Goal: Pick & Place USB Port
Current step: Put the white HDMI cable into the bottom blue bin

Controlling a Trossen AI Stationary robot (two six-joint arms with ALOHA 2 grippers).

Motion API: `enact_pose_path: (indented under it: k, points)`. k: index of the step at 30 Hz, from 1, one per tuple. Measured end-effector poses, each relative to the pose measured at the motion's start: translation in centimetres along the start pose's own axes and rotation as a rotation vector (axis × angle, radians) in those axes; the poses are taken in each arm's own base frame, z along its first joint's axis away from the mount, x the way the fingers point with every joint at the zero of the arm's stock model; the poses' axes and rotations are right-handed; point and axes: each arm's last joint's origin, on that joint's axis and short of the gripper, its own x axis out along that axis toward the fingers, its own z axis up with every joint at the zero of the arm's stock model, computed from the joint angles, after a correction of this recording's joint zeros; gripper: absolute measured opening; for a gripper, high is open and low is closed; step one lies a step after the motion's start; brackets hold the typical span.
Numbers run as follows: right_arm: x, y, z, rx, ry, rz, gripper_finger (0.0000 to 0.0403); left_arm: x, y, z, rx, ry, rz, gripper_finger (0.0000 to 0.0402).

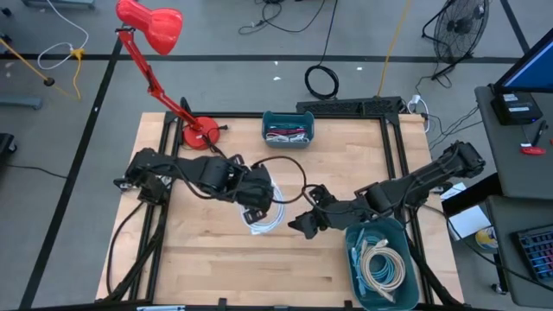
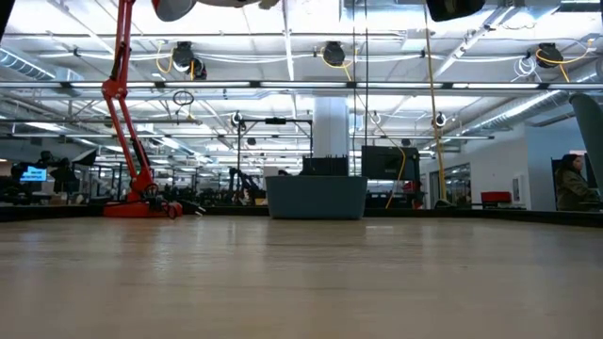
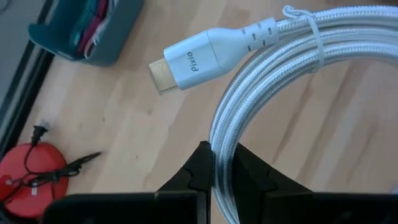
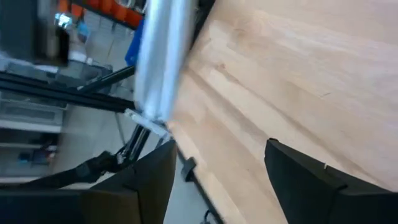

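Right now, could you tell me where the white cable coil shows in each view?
High view: white cable at table centre, held in the left gripper.
Low view: not in it.
Left wrist view: cable fills the middle, pinched between the fingers.
Right wrist view: cable at upper left, blurred.
Shared landmark: red lamp base.

Cable coil (image 1: 266, 218) between both arms

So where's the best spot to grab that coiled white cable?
Probably the bundled strands of the white cable, not its plug. The loops are tied together into one narrow band, so two fingers fit across it from above. The left tool already pinches it that way; the right tool stands open and empty.
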Motion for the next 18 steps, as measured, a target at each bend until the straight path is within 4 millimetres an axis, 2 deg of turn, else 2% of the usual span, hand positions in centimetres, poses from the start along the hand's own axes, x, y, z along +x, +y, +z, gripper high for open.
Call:
enact_pose_path:
  k: [10,18]
  points:
    - [0.2,1.0,1.6,-0.01,-0.074,0.111,0.0228,1.1,-1.4,-0.2,0.011,0.03,0.006,0.0033]
    - [0.3,0.3,2.0,-0.02,-0.1,0.046,0.0228,1.0,-1.5,-0.3,0.003,0.029,0.007,0.0033]
